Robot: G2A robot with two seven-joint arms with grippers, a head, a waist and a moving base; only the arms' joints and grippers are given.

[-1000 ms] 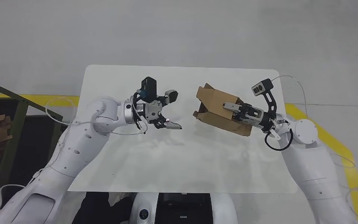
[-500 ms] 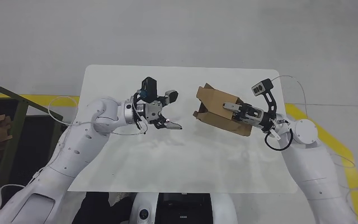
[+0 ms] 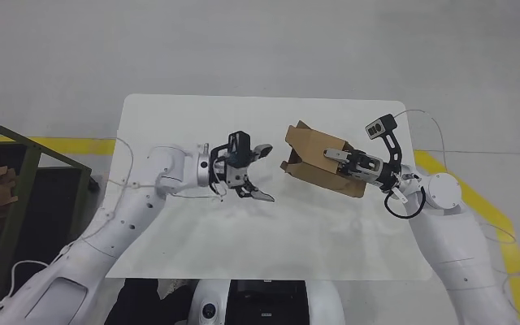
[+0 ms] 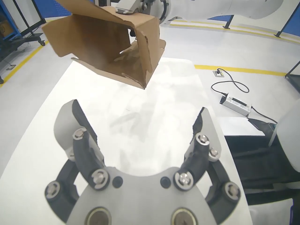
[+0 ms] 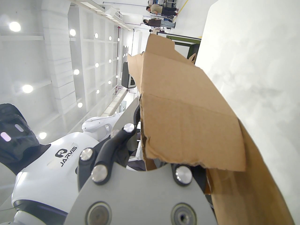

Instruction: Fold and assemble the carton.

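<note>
left gripper [image 3: 270,173] hangs wide open and empty over the smooth white table [image 3: 179,122], then to its right the ragged-edged brown cardboard carton [image 3: 313,154] sits tilted, flaps splayed, looks like it's lifted off the top, right gripper [image 3: 333,154] clamped on one wall with its far finger hidden behind cardboard.

Bright, even overhead light all round. Round ceiling lamps [image 5: 14,26] blazing white behind the right fingers [image 5: 134,114]. Pale sheen on the table [image 4: 164,90] beyond the left fingers [image 4: 79,119]. Soft, faint shadow under the carton [image 3: 325,158]. Heavy bowing at wrist-view edges.
</note>
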